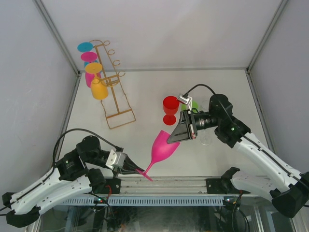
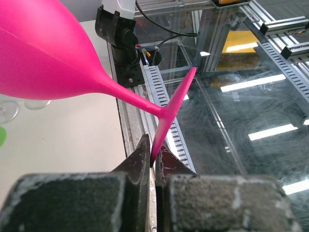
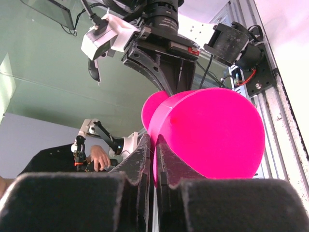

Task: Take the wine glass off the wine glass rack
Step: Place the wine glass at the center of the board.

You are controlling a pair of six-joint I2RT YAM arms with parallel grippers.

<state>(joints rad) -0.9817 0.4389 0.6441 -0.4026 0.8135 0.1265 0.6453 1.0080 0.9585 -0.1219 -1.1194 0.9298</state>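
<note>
Currently held item: we see a pink wine glass (image 1: 161, 146) spanned between both hands, clear of the rack.
Wine glass position: lower centre of the top view, tilted, with the bowl toward the frame centre and the foot toward the lower edge, over the near side of the bench (image 1: 149, 92).
Left hand (image 1: 137, 170): closed to a narrow gap on the edge of the glass's flat foot. In the left wrist view (image 2: 154, 150) we see the foot's rim pinched between the two fingertips, with the stem and bowl (image 2: 48, 53) rising to the upper left of that frame.
Right hand (image 1: 170, 140): closed narrowly on the rim of the bowl. In the right wrist view (image 3: 154, 145) we see the bowl wall (image 3: 212, 130) between the fingers, one finger inside and one outside.
Wine glass rack (image 1: 116, 94): upper left of the top view, standing on the bench and well apart from both hands.
Rack load: coloured glasses (image 1: 99, 90) hang along its left side, with cyan, magenta and orange feet above a yellow bowl.
Red glass (image 1: 170, 107): upright on the bench at frame centre, just above the right hand and not touching it.
Metal rail (image 2: 159, 92): runs along the near bench edge, below the foot of the held glass.
</note>
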